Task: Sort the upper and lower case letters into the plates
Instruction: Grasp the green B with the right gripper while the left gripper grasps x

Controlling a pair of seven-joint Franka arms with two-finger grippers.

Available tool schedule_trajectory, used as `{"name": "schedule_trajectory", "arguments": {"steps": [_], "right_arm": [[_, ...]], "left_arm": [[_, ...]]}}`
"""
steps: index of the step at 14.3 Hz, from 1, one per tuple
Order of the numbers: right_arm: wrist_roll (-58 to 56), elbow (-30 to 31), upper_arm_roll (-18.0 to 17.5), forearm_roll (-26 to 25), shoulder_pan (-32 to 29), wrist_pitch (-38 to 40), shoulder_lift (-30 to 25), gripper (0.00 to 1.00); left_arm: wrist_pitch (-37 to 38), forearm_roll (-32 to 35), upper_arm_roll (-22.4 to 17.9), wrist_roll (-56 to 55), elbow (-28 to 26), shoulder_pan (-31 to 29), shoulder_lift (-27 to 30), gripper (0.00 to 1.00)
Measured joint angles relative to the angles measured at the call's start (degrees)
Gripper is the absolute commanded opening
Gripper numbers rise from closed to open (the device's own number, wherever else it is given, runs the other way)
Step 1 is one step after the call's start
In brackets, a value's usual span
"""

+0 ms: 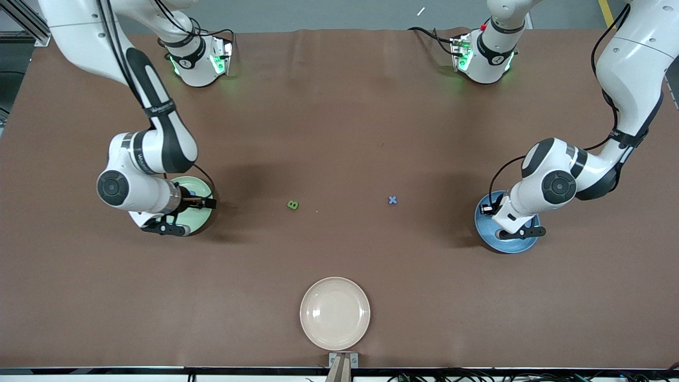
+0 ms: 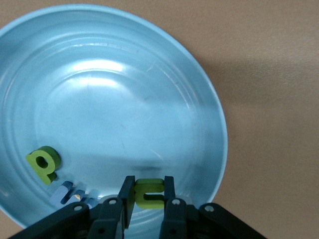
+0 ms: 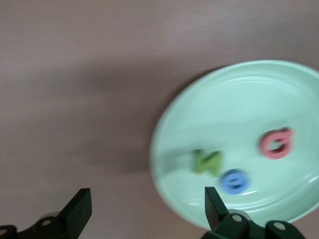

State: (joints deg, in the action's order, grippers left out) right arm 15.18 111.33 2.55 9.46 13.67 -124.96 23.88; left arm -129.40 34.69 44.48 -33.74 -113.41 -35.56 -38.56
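Note:
My left gripper [image 1: 522, 232] is over the blue plate [image 1: 490, 241]. In the left wrist view it [image 2: 148, 186] is shut on a green letter [image 2: 149, 194] just above the plate [image 2: 124, 99]. A green letter [image 2: 45, 163] and a blue letter [image 2: 67, 193] lie in that plate. My right gripper [image 1: 167, 228] is open and empty at the edge of the pale green plate [image 1: 200, 218]. In the right wrist view [image 3: 147, 206] that plate [image 3: 239, 109] holds a green letter [image 3: 208, 162], a blue one [image 3: 233, 180] and a pinkish one [image 3: 276, 143]. A green letter [image 1: 292, 205] and a blue letter [image 1: 392, 200] lie on the table between the plates.
A cream-beige plate [image 1: 334, 313] stands empty near the table's front edge, nearer to the front camera than the two loose letters. The brown table [image 1: 339, 116] stretches between the arm bases.

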Motion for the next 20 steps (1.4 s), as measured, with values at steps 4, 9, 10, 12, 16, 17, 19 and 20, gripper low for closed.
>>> {"name": "schedule_trajectory", "arguments": {"steps": [4,9,10,12,16,17,19,20], "right_arm": [[13.1,-1.41,-0.42,1.6,9.97,-5.54,0.73,1.0],[26.07,-2.88,-0.44,1.76,18.07,-15.97,7.6,1.0],[28.38,-4.01,-0.43,1.76,19.04,-16.2,8.89,1.0],[31.52,-5.79,-0.41,1.76,19.96,-16.21,10.45,1.0],[34.22,-6.3,-0.25,1.41,21.47,-15.98,11.04,0.97],[34.93,-6.29,-0.16,0.81,22.12,-15.89,11.13,0.95],[37.34,-6.28,-0.06,-1.83,23.13,-15.77,11.52,0.92],[38.32,-6.28,-0.01,-3.06,23.4,-15.77,11.78,0.9]], "left_arm": [[0.0,0.71,-0.35,0.0,-0.28,-0.12,-0.39,0.16],[0.0,1.56,-0.72,0.0,-0.78,-0.35,-0.67,0.68],[0.0,1.63,-0.71,0.0,-0.78,-0.35,-0.67,0.95],[0.21,1.83,-0.68,0.0,-0.63,-0.46,-0.58,1.0],[5.28,1.91,2.74,-0.03,1.17,-0.97,0.66,1.0],[6.21,1.9,4.44,-0.22,1.71,-0.96,0.98,1.0],[7.25,1.89,7.78,-2.21,2.51,-0.52,1.24,1.0],[7.36,1.88,8.87,-4.18,2.76,0.29,1.24,1.0]]}}
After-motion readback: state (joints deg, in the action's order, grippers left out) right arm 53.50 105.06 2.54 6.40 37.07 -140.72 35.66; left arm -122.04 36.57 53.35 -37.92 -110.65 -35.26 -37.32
